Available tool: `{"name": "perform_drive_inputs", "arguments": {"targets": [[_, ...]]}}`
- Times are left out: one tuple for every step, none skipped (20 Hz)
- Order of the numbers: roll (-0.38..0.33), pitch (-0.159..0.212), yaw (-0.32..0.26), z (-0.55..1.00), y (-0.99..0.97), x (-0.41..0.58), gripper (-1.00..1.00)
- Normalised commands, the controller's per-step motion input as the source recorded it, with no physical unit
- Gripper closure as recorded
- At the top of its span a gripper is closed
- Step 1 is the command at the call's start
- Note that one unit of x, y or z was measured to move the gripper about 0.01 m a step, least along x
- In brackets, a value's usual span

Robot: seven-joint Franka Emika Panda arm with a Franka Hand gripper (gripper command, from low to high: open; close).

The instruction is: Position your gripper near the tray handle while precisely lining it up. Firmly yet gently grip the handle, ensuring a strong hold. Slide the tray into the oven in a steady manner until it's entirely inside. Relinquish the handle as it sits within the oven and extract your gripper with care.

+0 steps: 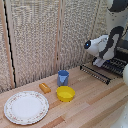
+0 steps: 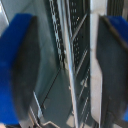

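Blue-tipped fingers [image 2: 17, 70] apart astride the tray handle [image 2: 70, 75].

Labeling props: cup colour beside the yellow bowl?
Blue cup, clearest in the exterior view, just behind the bowl.

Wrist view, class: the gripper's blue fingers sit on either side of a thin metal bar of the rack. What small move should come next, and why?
Probably close the gripper on the tray handle. The wrist view shows one blue finger on each side of the bar, with gaps on both sides, so it looks lined up but not yet gripped. In the exterior view the tray sticks out from the oven, so pushing follows.
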Motion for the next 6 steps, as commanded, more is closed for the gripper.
{"name": "perform_drive_inputs", "arguments": {"targets": [[0.0,0.01,-0.051,0.02,0.42,0.369,-1.0],[0.0,0.021,-0.041,0.0,0.53,0.409,-1.0],[0.0,0.019,-0.031,0.0,0.58,0.391,-1.0],[0.0,0.021,-0.021,0.01,0.63,0.4,-1.0],[0.011,0.024,-0.012,0.13,0.54,0.369,-1.0],[0.036,0.039,-0.008,0.18,0.49,0.383,-1.0]]}}
